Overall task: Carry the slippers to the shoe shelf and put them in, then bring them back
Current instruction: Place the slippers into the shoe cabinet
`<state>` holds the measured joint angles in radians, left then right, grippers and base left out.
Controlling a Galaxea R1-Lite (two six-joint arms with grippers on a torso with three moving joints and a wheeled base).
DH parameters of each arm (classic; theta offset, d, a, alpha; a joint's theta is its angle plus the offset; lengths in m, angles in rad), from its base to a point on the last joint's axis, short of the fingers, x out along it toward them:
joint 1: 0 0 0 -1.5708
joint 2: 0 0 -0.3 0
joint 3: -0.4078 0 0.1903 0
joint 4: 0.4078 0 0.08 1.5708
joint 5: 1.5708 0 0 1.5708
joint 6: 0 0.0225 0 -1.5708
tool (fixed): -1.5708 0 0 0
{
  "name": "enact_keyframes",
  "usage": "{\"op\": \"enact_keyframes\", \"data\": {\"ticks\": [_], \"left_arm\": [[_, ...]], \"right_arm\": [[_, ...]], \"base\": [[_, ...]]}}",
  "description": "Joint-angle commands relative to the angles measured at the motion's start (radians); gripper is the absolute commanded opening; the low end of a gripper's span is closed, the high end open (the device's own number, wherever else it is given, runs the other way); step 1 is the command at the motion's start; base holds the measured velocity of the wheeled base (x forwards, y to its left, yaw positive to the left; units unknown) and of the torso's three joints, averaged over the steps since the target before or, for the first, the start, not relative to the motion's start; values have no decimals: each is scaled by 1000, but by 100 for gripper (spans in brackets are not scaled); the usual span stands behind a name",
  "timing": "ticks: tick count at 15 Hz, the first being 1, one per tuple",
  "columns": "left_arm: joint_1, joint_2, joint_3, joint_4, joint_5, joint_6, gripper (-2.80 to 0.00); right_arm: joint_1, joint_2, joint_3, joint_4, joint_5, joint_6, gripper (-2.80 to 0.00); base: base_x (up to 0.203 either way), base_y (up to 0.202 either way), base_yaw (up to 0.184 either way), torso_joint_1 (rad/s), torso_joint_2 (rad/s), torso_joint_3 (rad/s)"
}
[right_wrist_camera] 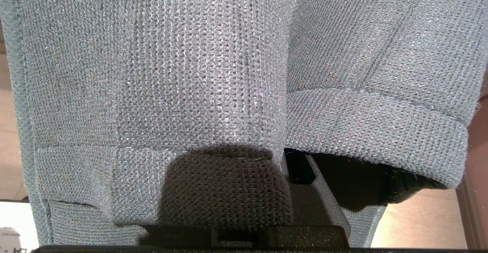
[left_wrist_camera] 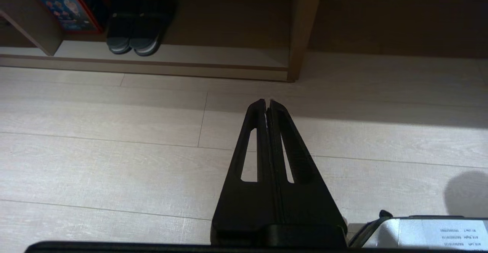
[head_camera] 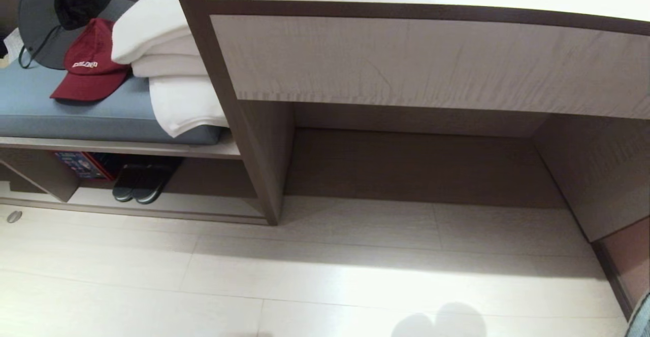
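While the right gripper (right_wrist_camera: 293,176) is clamping both slippers (right_wrist_camera: 152,74) by their fabric so they hang together for carrying, the left gripper (left_wrist_camera: 268,106) is hovering closed over the floor, facing the shelf (head_camera: 406,174).

Three views: one high and wide, two low from the wrists.

The head camera looks down on the pale floor (head_camera: 325,276) and the shoe shelf (head_camera: 167,205) at nine o'clock. The left wrist camera faces that shelf (left_wrist_camera: 171,56) from low down, sharing its dark sandals (left_wrist_camera: 133,36). The right wrist camera sits tight against the slippers (right_wrist_camera: 152,74).
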<state>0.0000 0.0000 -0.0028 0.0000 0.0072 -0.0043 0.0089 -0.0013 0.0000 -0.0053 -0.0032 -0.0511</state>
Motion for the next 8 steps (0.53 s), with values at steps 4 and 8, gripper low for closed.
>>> {"op": "enact_keyframes", "data": {"ticks": [4,8], "left_arm": [[0,2,1,0,0,0,-280],[0,2,1,-2,0,0,-280]], "right_arm": [[0,1,0,-1,0,-1,-280],[0,1,0,-1,0,-1,-280]], "base": [[0,0,0,1,0,198],[0,0,0,-3,0,205]]}}
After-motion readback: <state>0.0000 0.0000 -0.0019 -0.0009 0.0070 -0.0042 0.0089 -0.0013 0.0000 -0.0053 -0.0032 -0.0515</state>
